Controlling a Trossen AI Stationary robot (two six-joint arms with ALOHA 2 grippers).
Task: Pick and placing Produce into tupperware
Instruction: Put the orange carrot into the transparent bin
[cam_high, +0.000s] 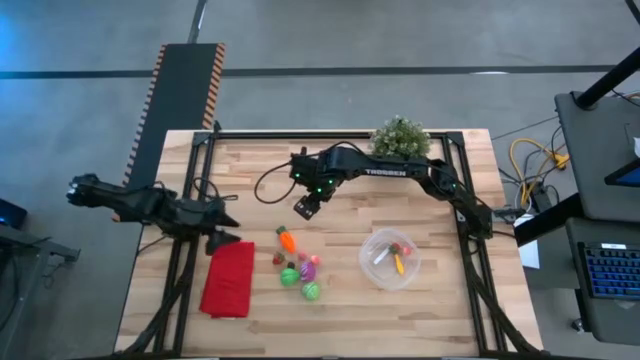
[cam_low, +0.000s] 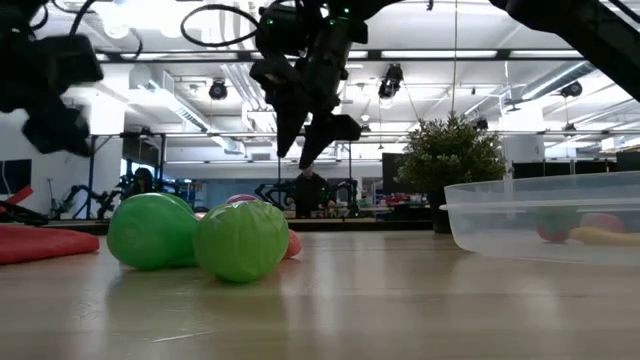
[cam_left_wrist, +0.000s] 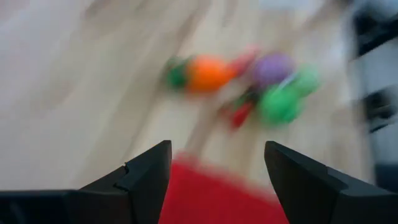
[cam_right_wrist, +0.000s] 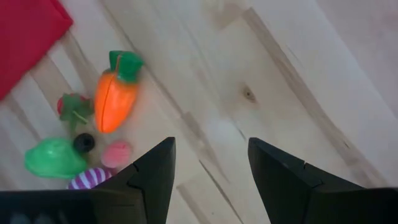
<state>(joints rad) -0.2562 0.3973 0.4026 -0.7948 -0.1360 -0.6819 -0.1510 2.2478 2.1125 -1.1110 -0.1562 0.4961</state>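
Observation:
The produce lies on the wooden table: an orange carrot (cam_high: 287, 240) (cam_right_wrist: 115, 93) and, nearer the front edge, a cluster of green, red and pink-purple pieces (cam_high: 300, 271) (cam_low: 240, 240). The clear round tupperware (cam_high: 372, 268) (cam_low: 545, 215) stands to their right with a few pieces (cam_high: 397, 257) inside. My right gripper (cam_high: 308, 207) (cam_right_wrist: 211, 152) hangs open above the table, just beyond the carrot, with nothing between its fingers. My left gripper (cam_high: 222, 240) (cam_left_wrist: 217, 155) is open at the table's left edge, over the red cloth's far end, slanting down toward the produce.
A red folded cloth (cam_high: 228, 280) lies left of the produce. A green potted plant (cam_high: 401, 137) stands at the far edge. Black frame rails (cam_high: 470, 270) run along the table's left and right sides. Bare wood lies between the produce and the tupperware.

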